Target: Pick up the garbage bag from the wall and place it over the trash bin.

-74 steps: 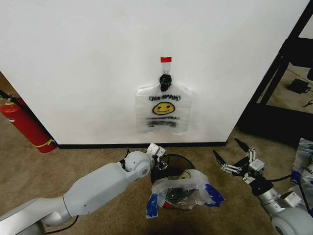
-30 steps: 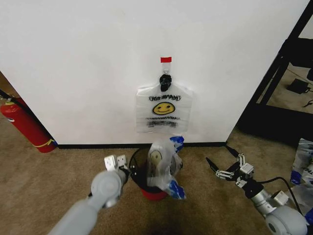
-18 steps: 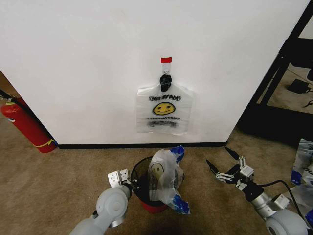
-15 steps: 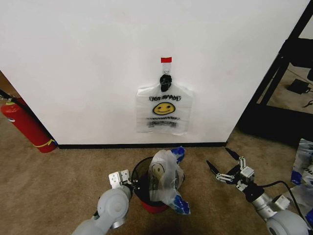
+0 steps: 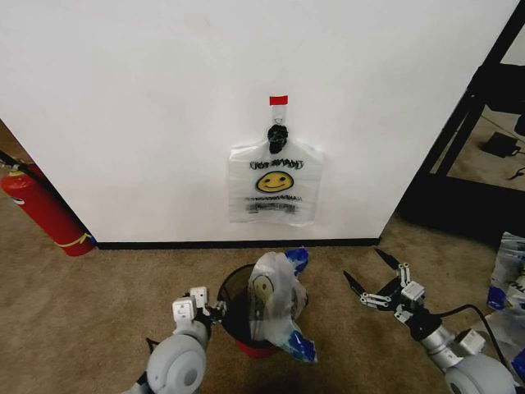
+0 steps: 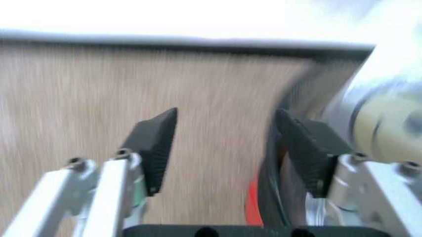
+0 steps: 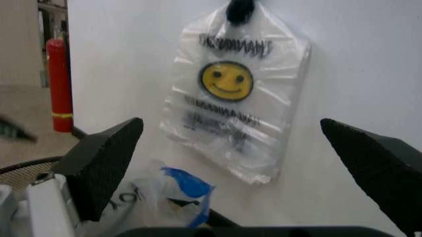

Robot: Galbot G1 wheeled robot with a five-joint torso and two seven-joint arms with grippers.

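The garbage bag (image 5: 275, 304), crumpled with a yellow smiley and blue patches, lies draped over the right side of the black mesh trash bin (image 5: 234, 302) and hangs down past its red base. My left gripper (image 5: 197, 305) stands open just left of the bin, holding nothing; in the left wrist view (image 6: 228, 148) carpet shows between the fingers and the bin's edge (image 6: 267, 197) is beside one finger. To the right of the bin my right gripper (image 5: 377, 283) is open and empty. Behind the bin is the wall (image 5: 123, 123).
A flat stack of smiley bags (image 5: 274, 185) hangs from a black hook (image 5: 278, 133) under a red tape strip (image 5: 278, 100). A red fire extinguisher (image 5: 41, 209) leans at the left. A black shelf frame (image 5: 467, 123) and bags (image 5: 509, 271) stand at the right.
The left arm has let the bag go and pulled back toward me. The bag, earlier spread low over the bin, now stands bunched on its right side. The right gripper barely shifted.
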